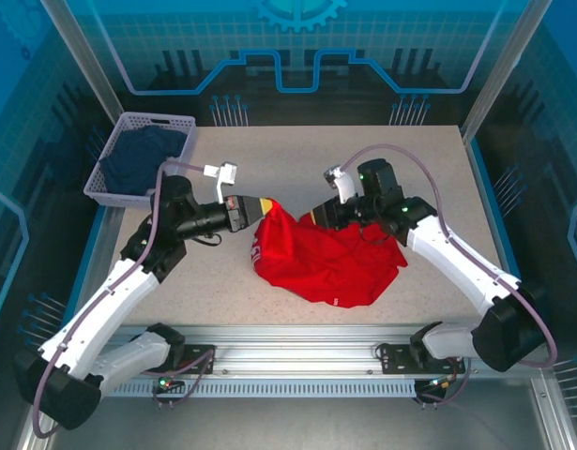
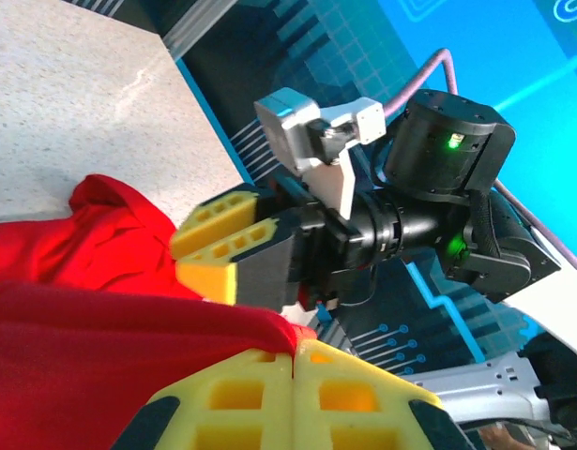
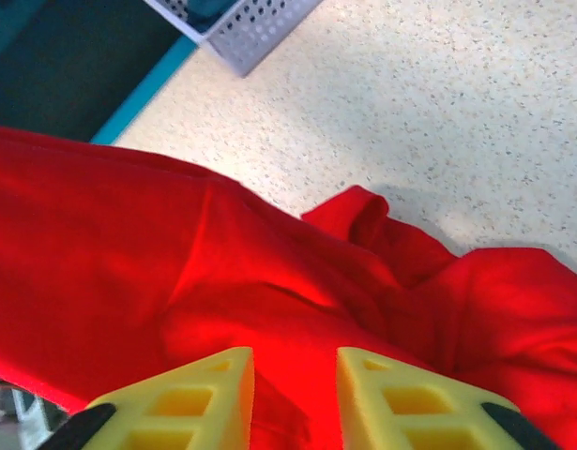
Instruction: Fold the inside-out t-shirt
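Bright red soft cloth t-shirt (image 1: pixel 330 262), crumpled: left gripper (image 2: pixel 294 354) pressed together on a lifted edge, right gripper (image 3: pixel 294 370) parted over cloth; risk: the single pinch slips and the fabric drops bunched.

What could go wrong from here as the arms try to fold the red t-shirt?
Only the left gripper pinches the t-shirt; the right gripper stands open, so a lift could leave it dangling bunched. The grippers sit close together and could collide.
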Controlling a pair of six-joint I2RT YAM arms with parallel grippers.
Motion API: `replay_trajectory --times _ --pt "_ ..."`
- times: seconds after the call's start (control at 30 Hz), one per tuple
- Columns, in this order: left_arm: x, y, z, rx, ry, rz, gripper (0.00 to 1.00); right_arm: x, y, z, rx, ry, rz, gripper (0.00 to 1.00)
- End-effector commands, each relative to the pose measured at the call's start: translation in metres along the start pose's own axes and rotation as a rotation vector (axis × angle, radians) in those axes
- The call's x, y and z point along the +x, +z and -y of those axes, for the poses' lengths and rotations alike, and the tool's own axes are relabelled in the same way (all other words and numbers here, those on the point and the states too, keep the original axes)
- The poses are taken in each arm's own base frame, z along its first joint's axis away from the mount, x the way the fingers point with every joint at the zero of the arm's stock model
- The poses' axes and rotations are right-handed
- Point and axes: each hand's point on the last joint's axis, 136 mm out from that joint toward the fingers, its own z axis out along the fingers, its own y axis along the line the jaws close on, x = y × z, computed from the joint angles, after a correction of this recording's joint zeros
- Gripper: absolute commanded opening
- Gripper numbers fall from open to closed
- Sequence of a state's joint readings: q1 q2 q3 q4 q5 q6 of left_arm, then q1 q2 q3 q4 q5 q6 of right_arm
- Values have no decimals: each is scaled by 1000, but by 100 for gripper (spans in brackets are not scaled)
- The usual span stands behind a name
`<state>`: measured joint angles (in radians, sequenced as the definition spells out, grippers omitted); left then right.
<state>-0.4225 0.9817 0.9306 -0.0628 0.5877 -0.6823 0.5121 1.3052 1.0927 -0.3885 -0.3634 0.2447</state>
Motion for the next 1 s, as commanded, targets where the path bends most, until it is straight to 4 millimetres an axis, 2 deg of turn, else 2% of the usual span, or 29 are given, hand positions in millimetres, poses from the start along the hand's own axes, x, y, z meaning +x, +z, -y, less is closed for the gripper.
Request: replay_trajectory --times 0.0,0.13,0.23,0.3,0.43,0.57,0.67,0.77,0.87,0.97 --pt "-9 2 18 23 24 22 0 10 -12 -14 50 -1 47 36" --pt "-9 7 14 -1 19 20 0 24 -17 -48 -46 11 131 48" --pt "-9 9 11 -18 13 22 0 40 -13 -58 -51 24 166 61" --pt "-10 10 11 -21 14 26 0 47 -8 -59 -26 32 184 66" --pt "-11 10 13 -18 18 27 0 53 15 -66 -15 51 180 75" --pt "-10 9 14 -16 23 25 0 47 36 -63 38 69 190 77" --pt "-9 9 13 -21 28 23 0 35 47 -61 49 71 228 68" --pt "-8 6 11 -41 38 30 0 28 47 -57 58 70 251 41" --pt "-11 2 -1 -106 42 54 0 23 36 -59 3 39 285 21" --pt "-15 -2 -24 -202 11 87 0 18 19 -67 -95 -26 319 7"
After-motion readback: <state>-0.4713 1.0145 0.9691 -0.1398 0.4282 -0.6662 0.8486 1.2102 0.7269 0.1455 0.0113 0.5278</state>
